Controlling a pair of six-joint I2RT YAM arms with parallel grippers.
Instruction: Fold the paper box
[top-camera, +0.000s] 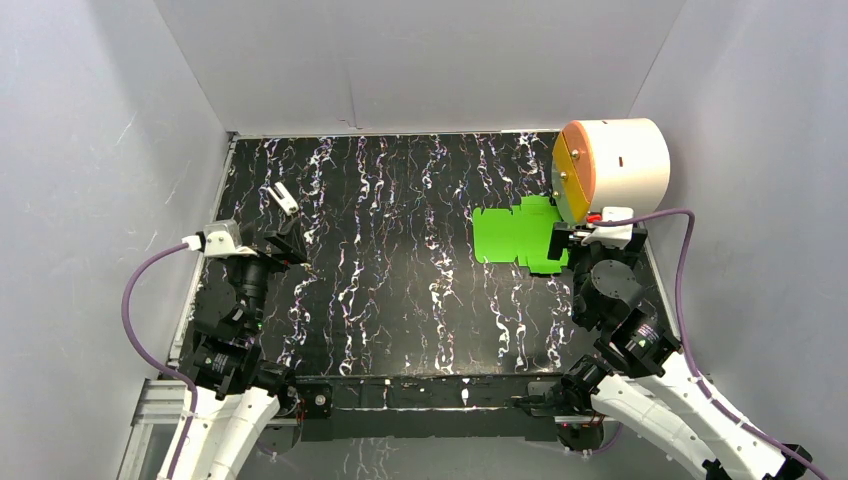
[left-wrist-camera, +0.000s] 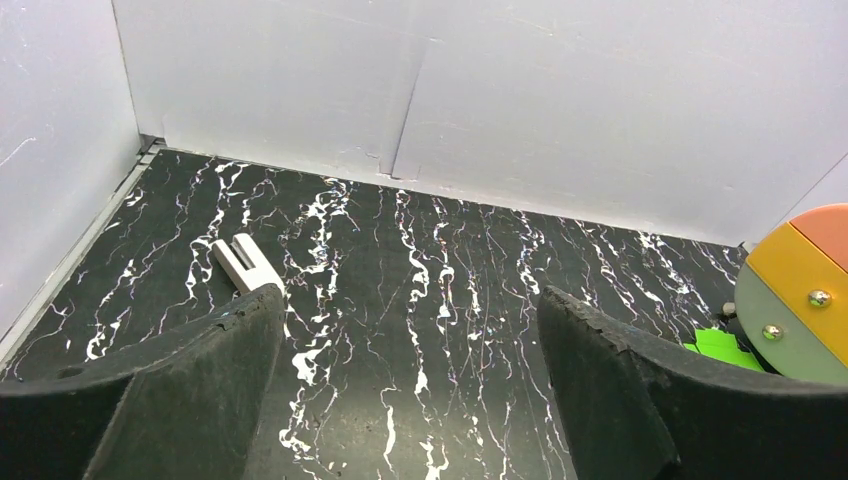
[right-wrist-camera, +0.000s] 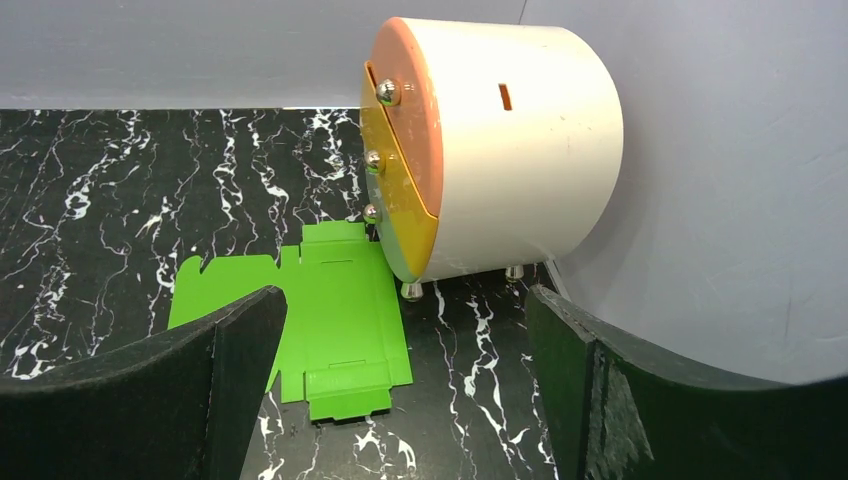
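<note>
Paper box (top-camera: 515, 235): flat, unfolded die-cut sheet on the counter (top-camera: 400, 300), far right, just beside the face of the white cylinder (top-camera: 615, 165). Long axis left to right. Right tool (right-wrist-camera: 403, 300): wide open, empty, at the sheet's right edge. Left tool (left-wrist-camera: 410, 300): wide open, empty, well apart at far left. Judged a right-arm reach. Cylinder closed; contents not visible.

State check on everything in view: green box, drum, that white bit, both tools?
paper box: unfolded, lying flat, untouched, next to the white cylinder.
white cylinder: on its side on small feet, orange-yellow face toward the paper box.
small white piece: lying loose, far left.
left tool: open, empty.
right tool: open, empty, by the paper box.
</note>
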